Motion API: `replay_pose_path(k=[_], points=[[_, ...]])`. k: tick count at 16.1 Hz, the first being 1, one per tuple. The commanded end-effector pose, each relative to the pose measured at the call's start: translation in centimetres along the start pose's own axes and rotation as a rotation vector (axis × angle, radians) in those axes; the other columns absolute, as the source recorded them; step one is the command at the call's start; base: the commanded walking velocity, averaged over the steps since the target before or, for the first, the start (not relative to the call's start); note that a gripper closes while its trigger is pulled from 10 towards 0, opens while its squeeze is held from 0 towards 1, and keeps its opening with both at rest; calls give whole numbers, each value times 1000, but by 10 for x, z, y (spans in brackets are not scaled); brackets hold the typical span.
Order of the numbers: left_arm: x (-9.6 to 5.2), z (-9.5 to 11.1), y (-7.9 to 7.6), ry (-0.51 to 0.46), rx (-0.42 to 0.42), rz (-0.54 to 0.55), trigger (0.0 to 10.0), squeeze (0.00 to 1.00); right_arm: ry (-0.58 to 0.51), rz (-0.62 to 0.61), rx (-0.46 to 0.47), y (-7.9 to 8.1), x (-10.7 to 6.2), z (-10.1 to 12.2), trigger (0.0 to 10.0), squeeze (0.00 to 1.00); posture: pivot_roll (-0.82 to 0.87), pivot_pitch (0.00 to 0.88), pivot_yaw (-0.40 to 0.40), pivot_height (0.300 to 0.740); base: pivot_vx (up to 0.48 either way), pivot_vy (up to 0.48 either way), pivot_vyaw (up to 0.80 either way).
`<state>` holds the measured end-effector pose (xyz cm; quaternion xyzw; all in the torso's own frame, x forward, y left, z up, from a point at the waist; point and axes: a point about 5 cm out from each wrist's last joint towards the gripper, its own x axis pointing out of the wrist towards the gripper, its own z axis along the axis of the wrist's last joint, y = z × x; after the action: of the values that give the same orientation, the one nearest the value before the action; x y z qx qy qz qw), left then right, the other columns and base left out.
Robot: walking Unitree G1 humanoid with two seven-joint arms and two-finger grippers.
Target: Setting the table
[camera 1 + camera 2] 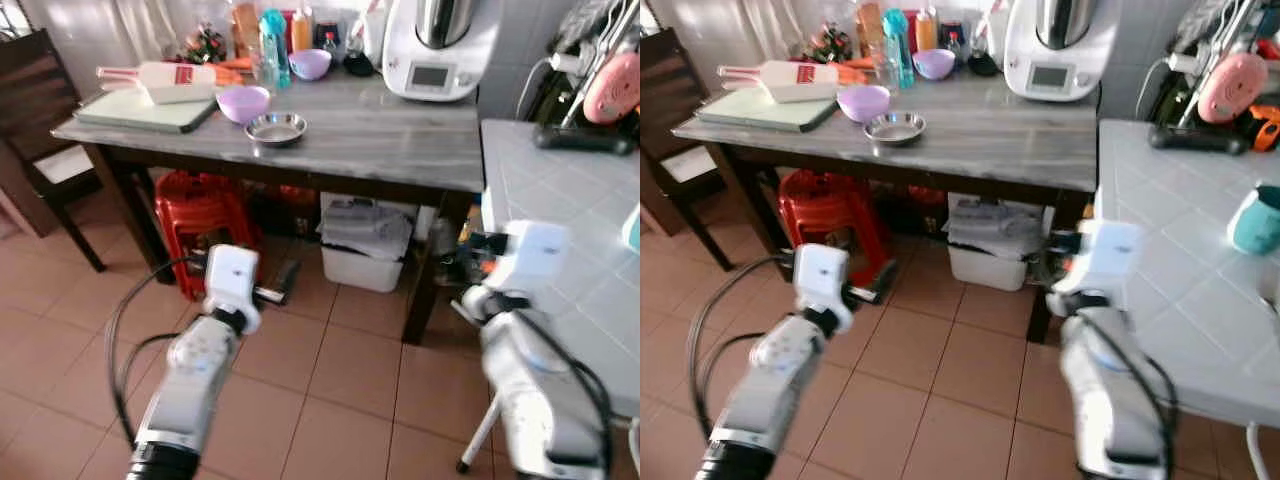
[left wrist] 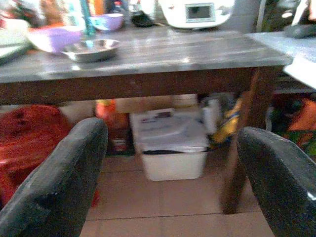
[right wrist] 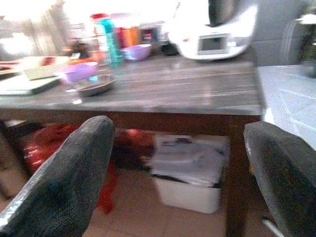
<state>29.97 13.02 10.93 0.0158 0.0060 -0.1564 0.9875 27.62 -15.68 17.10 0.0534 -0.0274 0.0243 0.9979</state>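
Two grippers hang spread and empty in front of a grey-topped table (image 1: 400, 140) in a tiled kitchen, as the robot faces the dishes it is to lay out. The left gripper (image 1: 278, 295) and the right gripper (image 1: 478, 243) both sit higher than the tabletop, well apart from everything on it; each wrist view shows its two black fingers wide apart with nothing between them.

On the table's left half a steel bowl (image 1: 276, 127) rests just beside a lilac bowl (image 1: 243, 103), with a green tray (image 1: 145, 111) further left and a second lilac bowl (image 1: 309, 64) near the back among bottles. A white kitchen machine (image 1: 440, 45) stands at the back right. Under the table sit a red stool (image 1: 200, 215) and a white bin (image 1: 364, 250).

The step in hand looks like the approach. To do it well, the robot should close in squarely, keep the left arm above the table edge while reaching, and come at the steel bowl's rim from the near side, clear of the lilac bowl touching or nearly touching it, which the blurred view leaves unsettled. A thin, slick rim calls for a firm, level pinch
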Motion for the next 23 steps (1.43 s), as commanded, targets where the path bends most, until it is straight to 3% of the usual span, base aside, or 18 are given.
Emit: replay_pose_path(k=[1, 4, 7, 10, 15, 23], points=[[1, -1, -1, -5, 2, 5, 10000, 0, -11, 17, -35, 0, -6, 2, 10000, 0, -41, 7, 51, 740, 0, -307, 0], [-2, 0, 3, -13, 15, 20, 10000, 0, 10, 69, -59, 4, -21, -3, 10000, 0, -29, 3, 43, 740, 0, -306, 0], [-7, -2, 8, -14, 15, 59, 10000, 0, 12, -29, -6, 2, -31, -11, 10000, 0, -6, 0, 33, 740, 0, -303, 0], [-10, -1, 11, -23, 24, 83, 10000, 0, -71, -206, 0, -17, -17, -6, 10000, 0, 24, 0, 39, 740, 0, -280, 0], [-7, 1, 14, -34, 20, 101, 10000, 0, -105, -282, -68, -33, -17, -4, 10000, 0, 5, 0, 32, 740, 0, -260, 0], [-5, 1, 7, -41, 6, 87, 10000, 0, -80, -283, -66, -29, -22, -15, 10000, 0, -14, 0, 34, 740, 0, -227, 0]])
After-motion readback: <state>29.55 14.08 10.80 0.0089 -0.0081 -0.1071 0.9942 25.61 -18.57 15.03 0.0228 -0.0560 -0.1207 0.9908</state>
